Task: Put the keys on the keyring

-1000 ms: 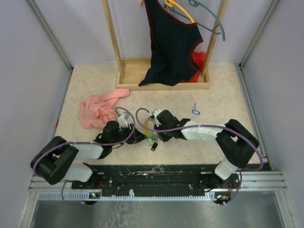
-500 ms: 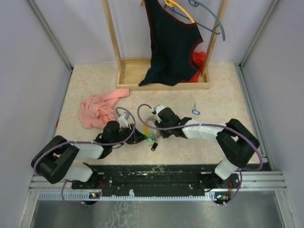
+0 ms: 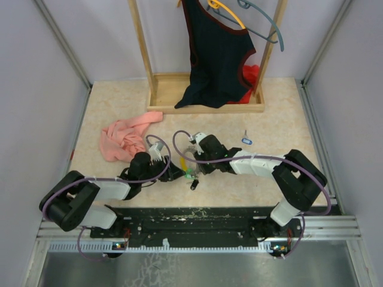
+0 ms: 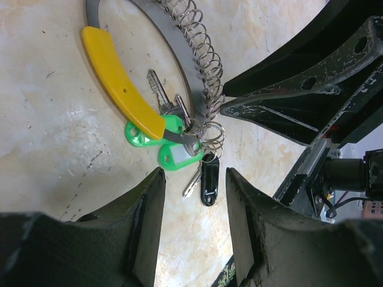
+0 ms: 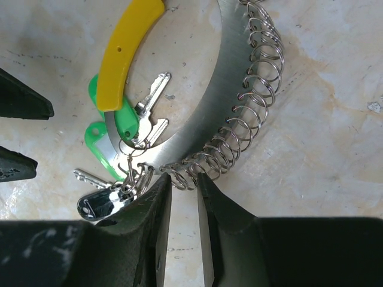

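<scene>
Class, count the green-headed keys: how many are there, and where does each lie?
2. One green key is tucked partly under the end of the yellow piece; the other, with a pale label, lies beside it, next to the black key. Others may be hidden beneath.

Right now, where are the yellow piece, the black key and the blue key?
yellow piece [image 4: 116,75]: left wrist view, its middle.
black key [image 4: 209,184]: left wrist view, plastic head.
blue key [image 3: 246,141]: top view, its head.
</scene>
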Motion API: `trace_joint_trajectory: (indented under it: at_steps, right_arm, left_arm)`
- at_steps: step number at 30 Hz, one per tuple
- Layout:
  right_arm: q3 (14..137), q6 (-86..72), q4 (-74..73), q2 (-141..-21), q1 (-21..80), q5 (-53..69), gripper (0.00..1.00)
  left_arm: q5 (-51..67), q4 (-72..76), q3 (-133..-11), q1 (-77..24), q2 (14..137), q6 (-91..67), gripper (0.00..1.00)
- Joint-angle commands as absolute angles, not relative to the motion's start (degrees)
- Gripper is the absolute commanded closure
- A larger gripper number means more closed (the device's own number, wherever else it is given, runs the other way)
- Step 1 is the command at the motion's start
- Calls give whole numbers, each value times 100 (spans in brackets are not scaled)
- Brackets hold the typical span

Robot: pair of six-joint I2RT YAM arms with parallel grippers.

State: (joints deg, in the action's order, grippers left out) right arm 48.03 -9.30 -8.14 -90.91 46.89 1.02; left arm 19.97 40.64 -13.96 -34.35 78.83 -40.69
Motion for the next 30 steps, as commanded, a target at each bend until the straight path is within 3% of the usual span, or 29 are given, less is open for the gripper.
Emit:
trace_joint_trajectory:
  at_steps: [1,8,15,30]
  right_arm:
    - [4799,-1011,-630,-8871,4645,20,75]
    - [4659,-1026,-712,-8264,4659,191,74]
    - [4690,-1116,-632,-8577,4658,374,80]
    - [4761,-1173,-393,-9106,4658,186,77]
  left_arm:
    - [2075,4125,-1442,-3419,7843,-4010,50]
    - [2038,4096,-1433,-3419,7830,-3990,50]
    - [2070,4113,-1435,-3419,7840,-3992,50]
    - [2144,4200,-1511,-3420,8050,-4010,50]
